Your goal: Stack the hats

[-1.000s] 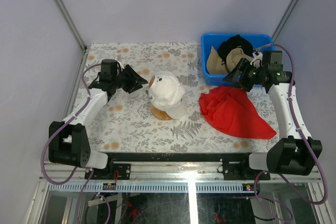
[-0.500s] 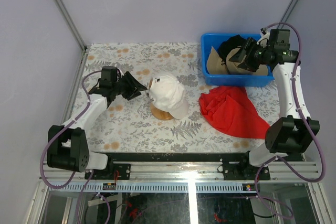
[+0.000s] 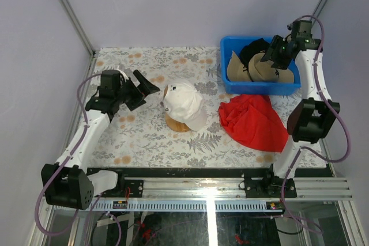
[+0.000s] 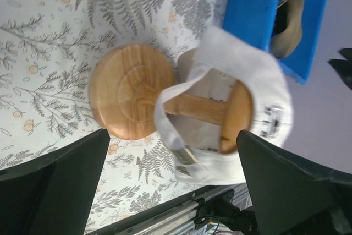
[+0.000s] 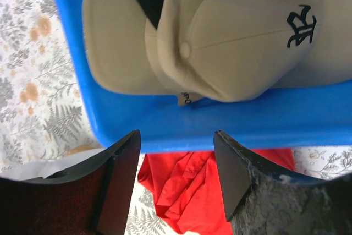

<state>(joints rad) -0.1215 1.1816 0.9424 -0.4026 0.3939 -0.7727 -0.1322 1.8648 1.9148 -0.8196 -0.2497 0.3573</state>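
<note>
As the tan cap (image 5: 242,37) lies beneath the part-open right gripper (image 5: 177,163), a grasp looks imminent; the left gripper (image 4: 173,188), fully spread, faces the white cap (image 4: 247,75).

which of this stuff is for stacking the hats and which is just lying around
For the job: white cap; tan cap with dark logo; second tan cap; black cap; wooden stand under the white cap.
Lying about: red cloth; blue bin holding the other three.

A cap (image 3: 184,102) tops the stand (image 4: 129,98); other caps (image 5: 236,37) lie in the bin (image 5: 247,120).
</note>
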